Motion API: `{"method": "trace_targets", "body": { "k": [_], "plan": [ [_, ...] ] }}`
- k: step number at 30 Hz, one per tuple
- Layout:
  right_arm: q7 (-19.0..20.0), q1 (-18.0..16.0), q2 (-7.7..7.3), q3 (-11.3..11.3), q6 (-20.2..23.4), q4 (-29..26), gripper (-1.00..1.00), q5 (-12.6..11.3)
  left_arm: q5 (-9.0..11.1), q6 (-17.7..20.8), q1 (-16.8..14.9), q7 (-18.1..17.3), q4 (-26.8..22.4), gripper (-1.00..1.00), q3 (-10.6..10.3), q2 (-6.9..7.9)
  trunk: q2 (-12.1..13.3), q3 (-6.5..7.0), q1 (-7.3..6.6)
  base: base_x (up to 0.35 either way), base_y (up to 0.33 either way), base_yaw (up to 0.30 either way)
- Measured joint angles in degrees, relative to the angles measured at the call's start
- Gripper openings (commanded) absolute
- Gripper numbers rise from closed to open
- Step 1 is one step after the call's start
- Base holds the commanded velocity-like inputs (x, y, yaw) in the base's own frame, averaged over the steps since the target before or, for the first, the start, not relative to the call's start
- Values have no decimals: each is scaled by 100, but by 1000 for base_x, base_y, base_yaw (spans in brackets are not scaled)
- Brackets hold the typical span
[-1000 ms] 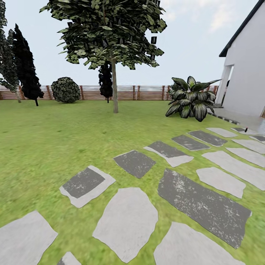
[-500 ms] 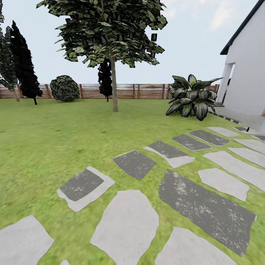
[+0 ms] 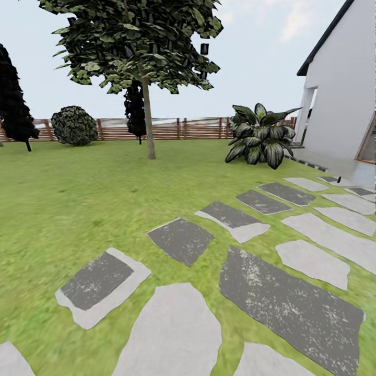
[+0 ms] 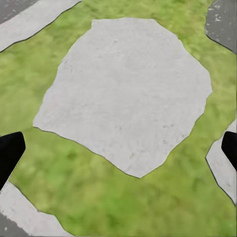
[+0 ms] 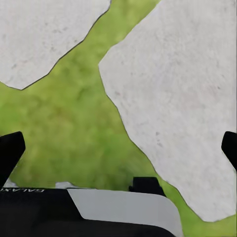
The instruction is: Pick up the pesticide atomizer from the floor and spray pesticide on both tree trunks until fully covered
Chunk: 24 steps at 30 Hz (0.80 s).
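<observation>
One broadleaf tree (image 3: 136,42) stands on the lawn at the far middle-left, its straight grey-brown tree trunk (image 3: 150,128) bare down to the grass. A tiny dark upright object (image 3: 339,179) sits on the paving near the house at the right; it may be the pesticide atomizer, but it is too small to tell. In the left wrist view my left gripper (image 4: 118,150) is open over a pale stepping stone (image 4: 123,94), its dark fingertips (image 4: 10,153) at the frame edges. My right gripper (image 5: 118,150) is open above grass and pale stones, holding nothing.
A path of grey and pale stepping stones (image 3: 287,303) runs across the lawn toward the white house (image 3: 339,94). A big striped-leaf plant (image 3: 258,137) grows by the house. A round bush (image 3: 74,125) and dark columnar trees (image 3: 14,112) line the brown slat fence (image 3: 172,129).
The whole head view has shifted: tree, bush and plant sit further left and the stones nearer, so the camera has turned right and advanced. Nothing in the garden itself moved.
</observation>
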Motion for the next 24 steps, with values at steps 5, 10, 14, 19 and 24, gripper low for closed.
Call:
{"method": "trace_targets", "body": {
  "k": [5,10,14,19,24],
  "plan": [
    [0,1,-1,0,0,-1,100,0,0,0,0,0,87,100,-11,-3,-1,0,-5,700,149,-245],
    [0,1,-1,0,1,-1,100,0,-2,0,0,2,136,100,-16,-5,-2,0,-6,700,187,-291],
    [0,1,0,0,1,-1,100,0,0,0,0,6,141,100,-16,-5,-1,0,-5,700,202,-298],
    [0,0,1,3,1,-1,100,1,3,0,0,8,147,100,-14,-3,-2,0,-17,700,205,-299],
    [0,2,0,0,1,-1,100,0,0,0,-1,5,146,100,-16,-5,0,0,17,700,206,-300]
  ]
}}
